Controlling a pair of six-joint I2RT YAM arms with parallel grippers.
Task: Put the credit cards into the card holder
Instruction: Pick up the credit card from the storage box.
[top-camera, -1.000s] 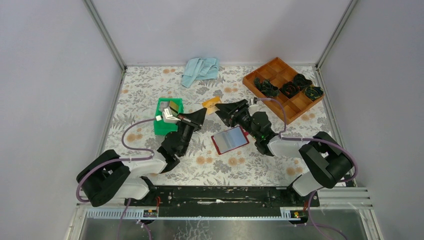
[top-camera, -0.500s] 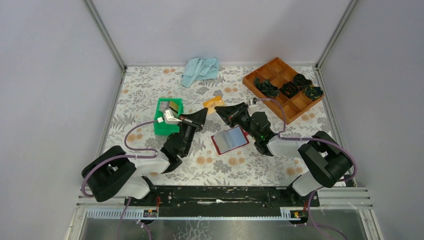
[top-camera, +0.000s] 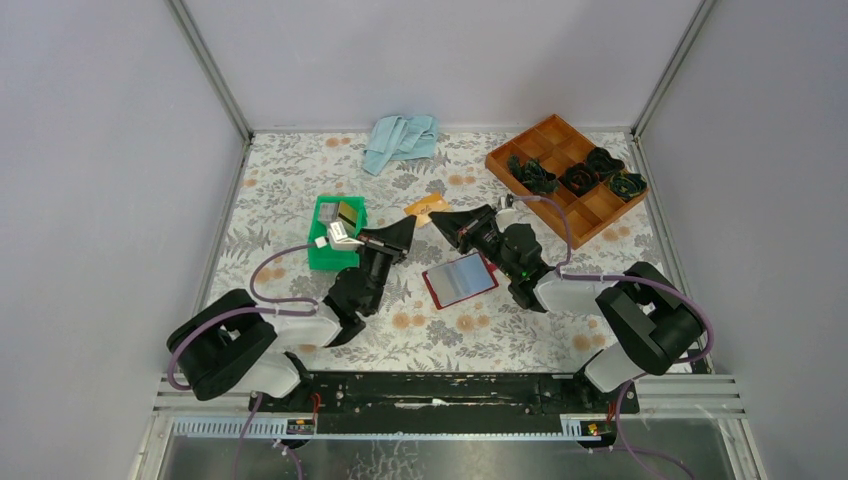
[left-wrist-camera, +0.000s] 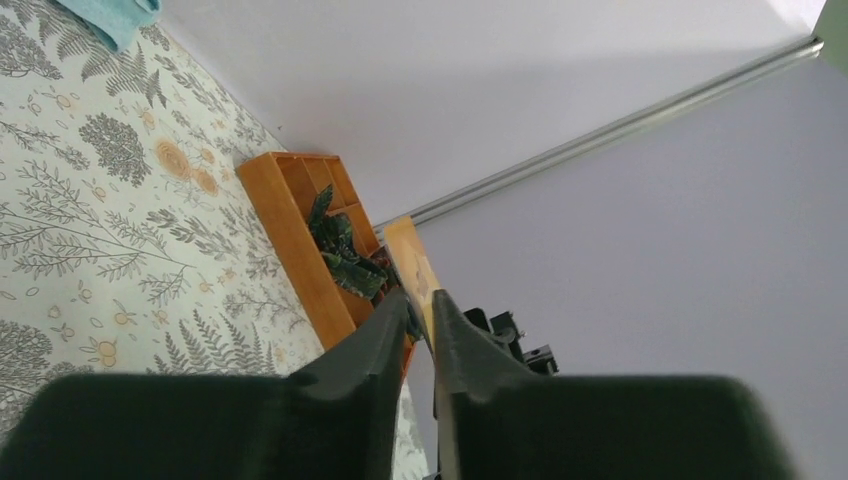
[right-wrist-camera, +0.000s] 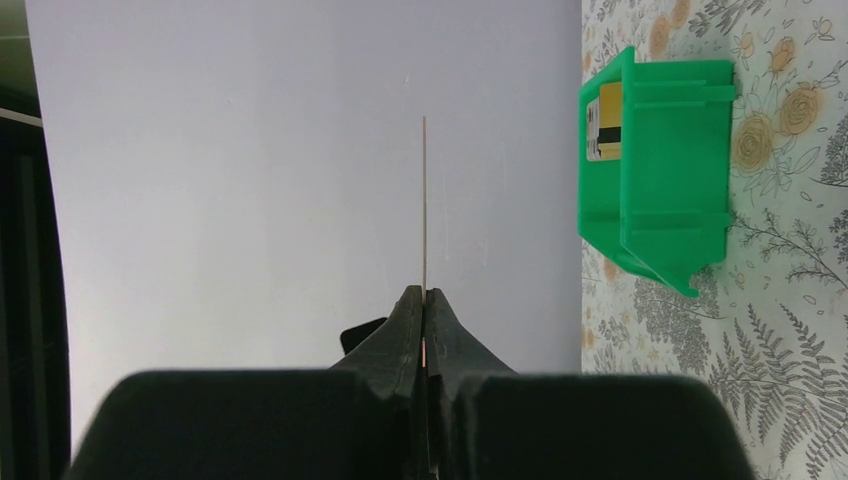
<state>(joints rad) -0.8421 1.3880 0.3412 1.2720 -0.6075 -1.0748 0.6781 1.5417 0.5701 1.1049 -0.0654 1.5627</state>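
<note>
A gold credit card (top-camera: 424, 206) hangs above the table between my two grippers. My right gripper (top-camera: 440, 217) is shut on it. In the right wrist view the card (right-wrist-camera: 424, 200) shows edge-on, rising from the pinched jaws (right-wrist-camera: 424, 293). My left gripper (top-camera: 406, 224) has its jaws a little apart around the same card (left-wrist-camera: 413, 265), which leans on one finger (left-wrist-camera: 455, 335). The card holder (top-camera: 460, 279) lies open on the table under the right arm, pale blue-grey inside with a red border. More credit cards (top-camera: 346, 212) sit in the green bin (top-camera: 322, 250).
The green bin (right-wrist-camera: 655, 200) stands left of the grippers, a striped card (right-wrist-camera: 604, 135) inside. An orange compartment tray (top-camera: 566, 175) with dark green items stands at the back right. A blue cloth (top-camera: 400, 140) lies by the back wall.
My right gripper has closed on the gold card. My left gripper's jaws, shut on it before, have parted slightly. The left arm's elbow shifted a little right.
</note>
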